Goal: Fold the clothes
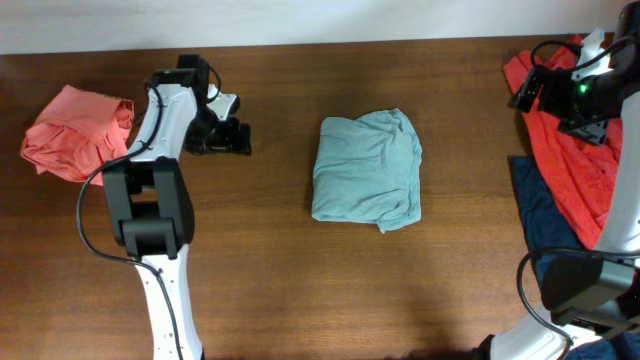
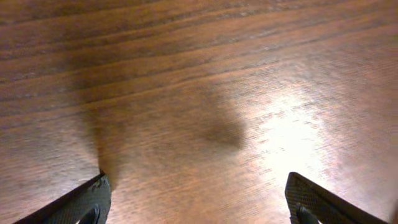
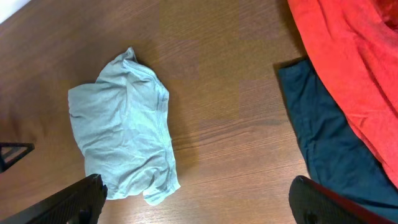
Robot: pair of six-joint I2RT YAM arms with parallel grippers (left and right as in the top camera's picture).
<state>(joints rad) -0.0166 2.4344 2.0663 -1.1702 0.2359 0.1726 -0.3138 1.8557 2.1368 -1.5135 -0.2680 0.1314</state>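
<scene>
A pale blue-green T-shirt (image 1: pixel 367 167) lies folded into a rough square at the table's middle; the right wrist view shows this T-shirt (image 3: pixel 121 128) at its left. My left gripper (image 1: pixel 240 137) is open to the shirt's left, apart from it. The left gripper (image 2: pixel 196 202) has only bare wood between its fingers. A salmon-pink garment (image 1: pixel 75 132) lies crumpled at far left. My right gripper (image 1: pixel 525 88) hovers open at the far right over an orange-red garment (image 1: pixel 570 160) and a navy one (image 1: pixel 540 215). The right gripper (image 3: pixel 199 199) holds nothing.
The wooden table (image 1: pixel 300 280) runs to a pale wall along the far edge. The orange-red garment (image 3: pixel 348 62) and the navy garment (image 3: pixel 329 143) overlap at the table's right edge. The arm bases stand at the near left and near right.
</scene>
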